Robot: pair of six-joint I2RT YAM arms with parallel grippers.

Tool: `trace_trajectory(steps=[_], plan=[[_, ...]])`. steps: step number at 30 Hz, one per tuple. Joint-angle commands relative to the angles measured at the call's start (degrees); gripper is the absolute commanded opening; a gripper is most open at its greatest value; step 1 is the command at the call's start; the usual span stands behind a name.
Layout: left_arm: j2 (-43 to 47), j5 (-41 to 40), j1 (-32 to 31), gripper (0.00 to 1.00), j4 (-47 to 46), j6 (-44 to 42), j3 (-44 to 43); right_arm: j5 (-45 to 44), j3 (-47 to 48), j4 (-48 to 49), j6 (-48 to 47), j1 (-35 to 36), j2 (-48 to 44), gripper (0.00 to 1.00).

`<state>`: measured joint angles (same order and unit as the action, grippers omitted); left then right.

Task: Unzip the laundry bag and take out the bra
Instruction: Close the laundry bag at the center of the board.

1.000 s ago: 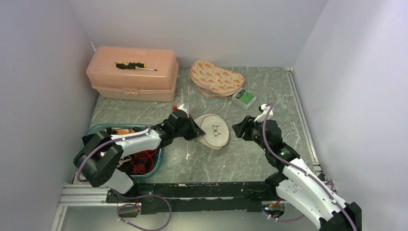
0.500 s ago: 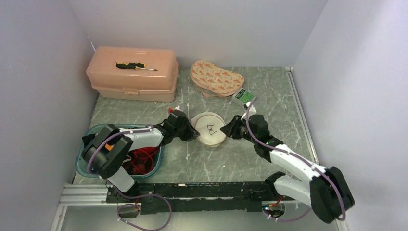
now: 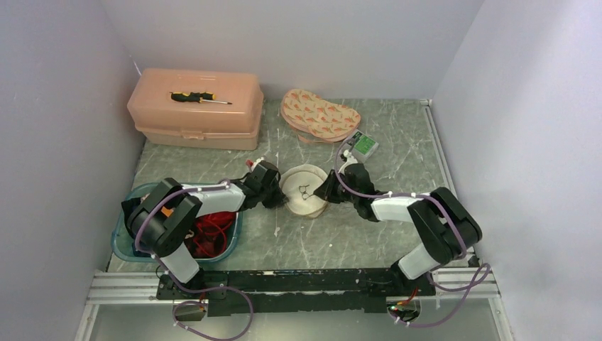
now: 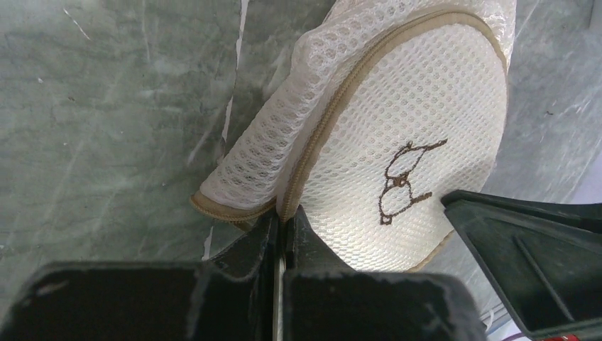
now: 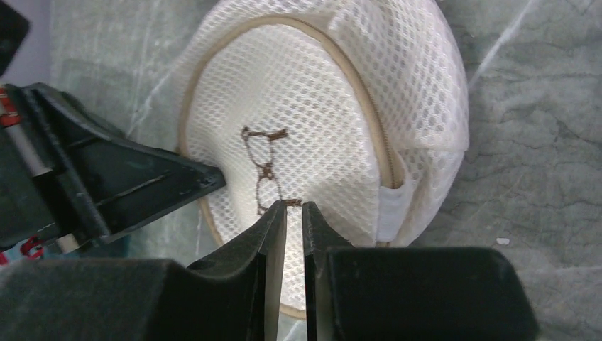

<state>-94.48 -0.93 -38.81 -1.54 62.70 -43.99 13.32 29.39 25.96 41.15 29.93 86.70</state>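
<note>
From the near rail [image 3: 298, 278], the left arm [image 3: 209, 201] is reaching right over the bin [image 3: 237, 229]. The left gripper [image 4: 282, 217], fingers pressed together, is pinching the bag [image 4: 419, 121] at its zip seam. The right arm [image 3: 394, 207] is lying low, elbow out toward the right wall, reaching left. The right gripper [image 5: 292, 206] is showing only a slit between its fingers, tips against the bag's mesh face; whether mesh is caught I cannot tell. The bag is sitting on the table [image 3: 341, 241], bare top showing before it. The bra is not showing; a red tangle [image 3: 211, 234] is lying in the bin. Behind, a green pack [image 3: 364, 144] is sitting near the right wrist, a pouch [image 3: 319, 116] and box [image 3: 195, 106] beyond.
</note>
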Motion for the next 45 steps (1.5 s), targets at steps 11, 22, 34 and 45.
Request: trace_trajectory(steps=[11, 22, 34, 45], plan=[[-0.04, -4.11, 0.35, 0.03, 9.2, -4.63, -4.53, -5.98, 1.47, 1.21, 0.01, 0.06, 6.54, 0.15], [13.77, -9.7, -4.8, 0.32, 21.28, -12.85, -9.15, -6.47, 1.9, 1.64, -0.44, 0.11, 6.36, 0.16], [2.3, -7.88, -5.01, 0.03, 15.1, -19.39, -15.16, -6.21, 1.91, 1.64, -0.44, 0.13, 6.08, 0.17], [-5.83, -6.93, -1.86, 0.03, 11.09, -17.76, -15.15, -5.86, 1.28, 1.9, -0.29, 0.29, 5.84, 0.17]])
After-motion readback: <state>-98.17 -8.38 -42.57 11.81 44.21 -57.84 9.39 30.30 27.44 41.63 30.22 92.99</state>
